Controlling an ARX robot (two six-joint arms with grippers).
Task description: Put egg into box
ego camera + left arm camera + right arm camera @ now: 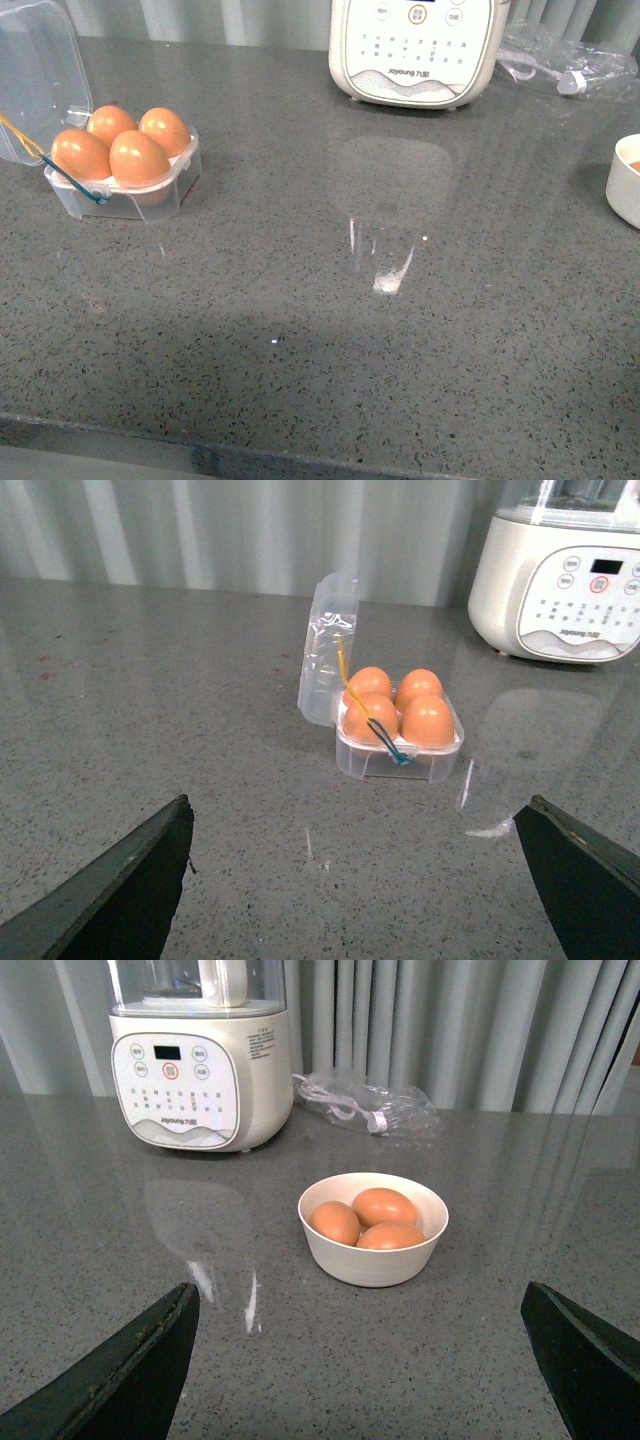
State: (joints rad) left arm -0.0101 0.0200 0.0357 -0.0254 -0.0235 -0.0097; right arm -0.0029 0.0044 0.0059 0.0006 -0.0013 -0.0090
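Note:
The box (120,205) is a clear plastic carton standing at the far left of the counter, its lid (40,70) hinged open. Several brown eggs (139,158) fill all its cups. In the left wrist view the box (400,758) with its eggs (428,720) lies ahead of my left gripper (358,805), which is open, empty and well short of it. My right gripper (360,1290) is open and empty, facing a white bowl (375,1260) that holds three more brown eggs (385,1205). Neither arm shows in the front view.
A white appliance with buttons (418,50) stands at the back centre of the grey counter. To its right lies a crumpled clear plastic bag (560,65). The bowl's edge (625,185) shows at the right border. The counter's front edge runs along the bottom.

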